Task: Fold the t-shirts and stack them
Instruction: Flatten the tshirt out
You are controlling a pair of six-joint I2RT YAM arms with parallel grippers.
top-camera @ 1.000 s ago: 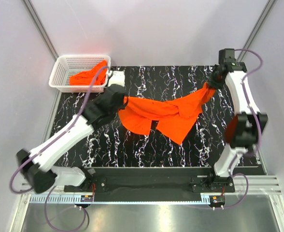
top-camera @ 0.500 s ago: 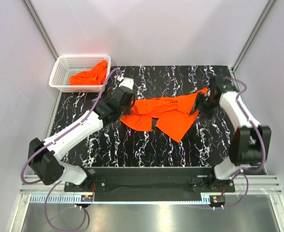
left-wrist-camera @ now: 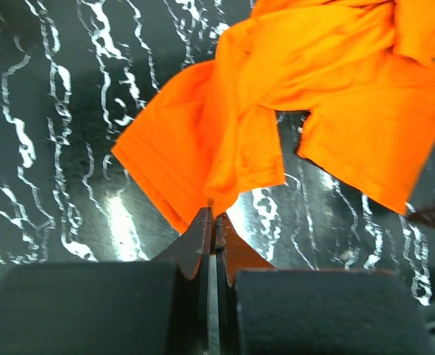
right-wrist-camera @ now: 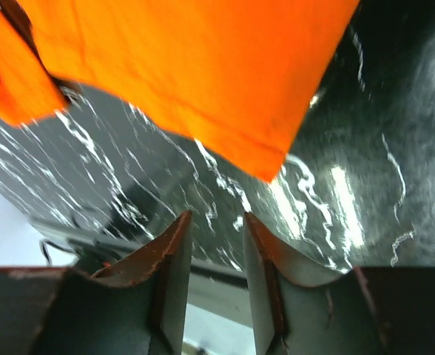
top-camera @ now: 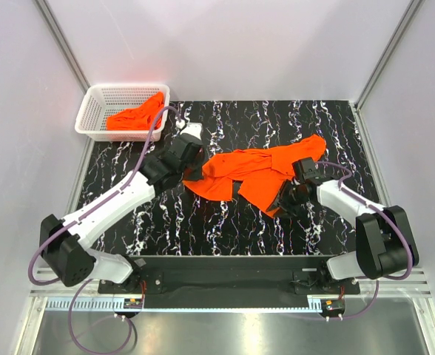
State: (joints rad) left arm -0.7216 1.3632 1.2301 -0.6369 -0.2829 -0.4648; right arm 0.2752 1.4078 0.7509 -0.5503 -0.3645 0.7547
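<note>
Right, bright orange thin-cloth t-shirt (top-camera: pixel 254 171) lies rumpled mid-bench: soft folds bunched along its far side, one end flopped toward the far right, a hemmed corner pointing at the near edge. It's on the glossy black bench (top-camera: pixel 166 218), hard slab w/ white marble veining. Left hand (top-camera: pixel 192 171) sits at the shirt's left edge. Wrist view shows that hand (left-wrist-camera: pixel 211 218) w/ dark fingers (left-wrist-camera: pixel 197 240) pressed tight together, pinching a peaked fold of cloth right at the tips. Right hand (top-camera: pixel 286 201) is low by the shirt's near-right corner. Up close, this hand (right-wrist-camera: pixel 216 218) has its rusty-brown fingers (right-wrist-camera: pixel 169 251) partly apart, nothing betw. them, stitched hem corner just beyond the tips. Far-left corner: white plastic mesh basket (top-camera: pixel 92 122) w/ a second orange t-shirt (top-camera: pixel 132 117) crumpled inside.
</note>
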